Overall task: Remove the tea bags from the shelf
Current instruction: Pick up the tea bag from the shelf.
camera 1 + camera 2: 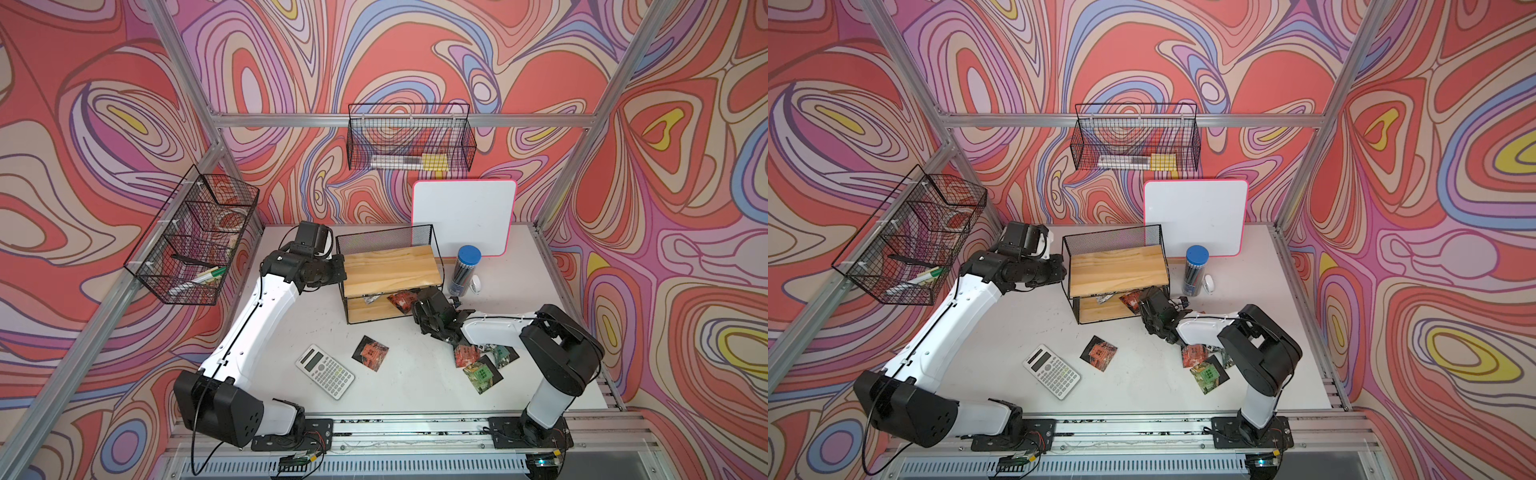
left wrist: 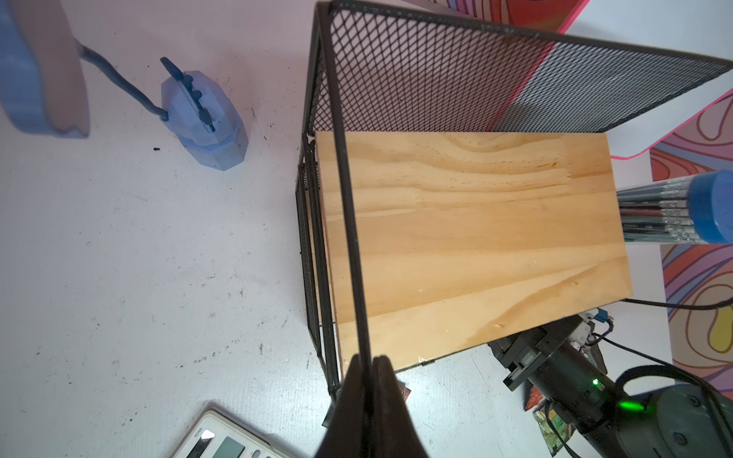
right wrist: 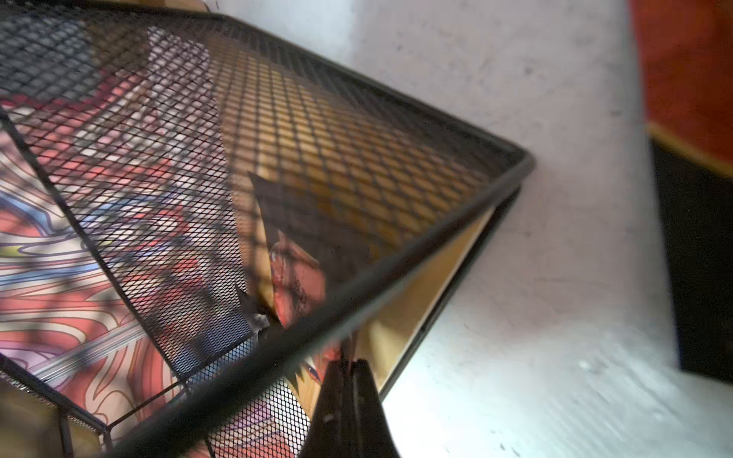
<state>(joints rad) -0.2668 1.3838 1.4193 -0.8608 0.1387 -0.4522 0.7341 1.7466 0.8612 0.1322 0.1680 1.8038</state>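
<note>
Beneath pale pine board (image 1: 390, 270), glossy sachets (image 1: 401, 300) (square)

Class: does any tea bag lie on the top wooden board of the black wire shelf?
No, the light wooden top board shows only bare grain.

The shelf (image 1: 390, 270) is made of 2 boards of light, smooth wood with visible grain, set in a matt black metal wire frame with a mesh back. The tea bags (image 1: 370, 352) are wrapped in glossy, crinkled film. The white table (image 1: 291, 324) is seen matt and scuffed.
</note>
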